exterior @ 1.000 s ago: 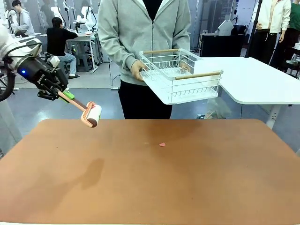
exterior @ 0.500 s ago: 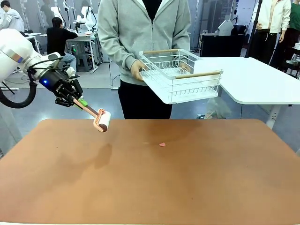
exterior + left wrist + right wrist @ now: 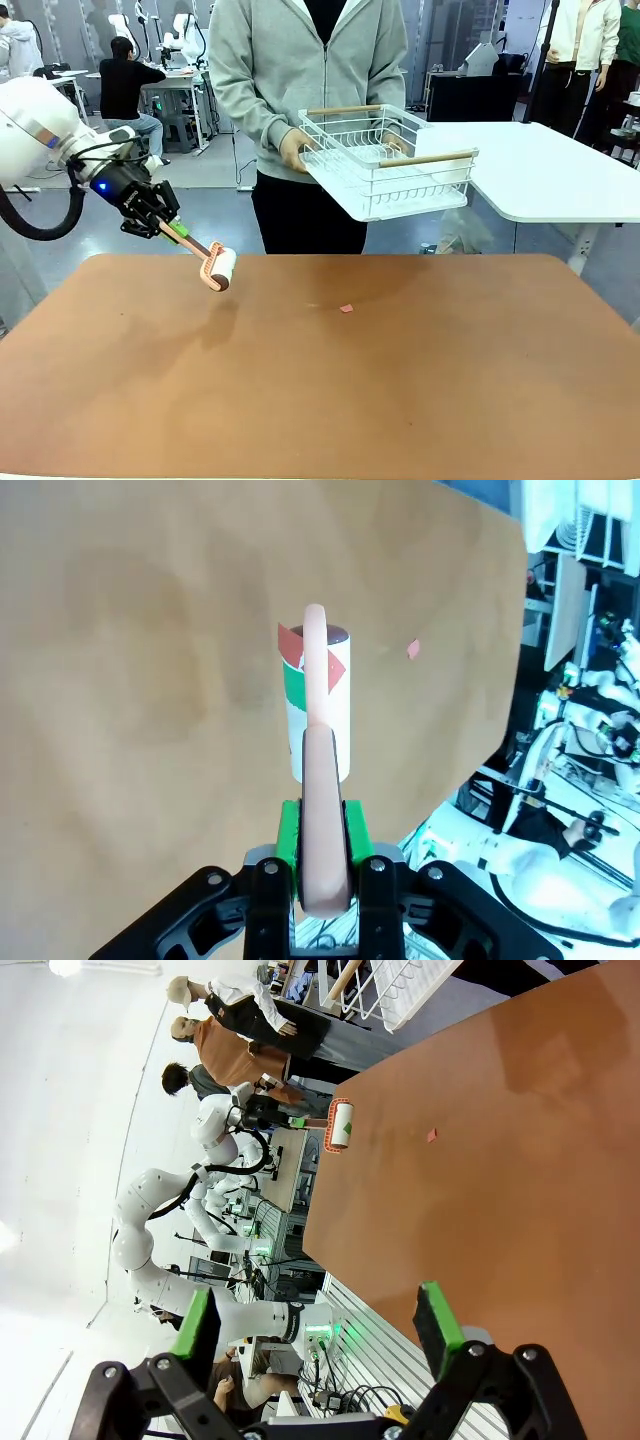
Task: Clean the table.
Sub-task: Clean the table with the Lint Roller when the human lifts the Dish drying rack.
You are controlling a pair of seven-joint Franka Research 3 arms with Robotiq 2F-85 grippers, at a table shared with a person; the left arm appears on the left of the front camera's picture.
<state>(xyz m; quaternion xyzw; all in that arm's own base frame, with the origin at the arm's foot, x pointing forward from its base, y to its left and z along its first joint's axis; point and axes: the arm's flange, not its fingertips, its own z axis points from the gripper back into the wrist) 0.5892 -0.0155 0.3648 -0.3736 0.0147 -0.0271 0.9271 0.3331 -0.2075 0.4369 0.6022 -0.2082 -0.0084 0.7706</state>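
You are on the approach. Your left gripper (image 3: 163, 221), upper left of the front view, is clamped on the handle of the lint roller (image 3: 219, 268), which hangs just above the far left part of the table (image 3: 400, 400) across the lower frame. Next, I judge, lower it and roll right to the pink scrap (image 3: 346, 308) near centre. Your right gripper (image 3: 315, 1320) stands empty, its jaws apart.
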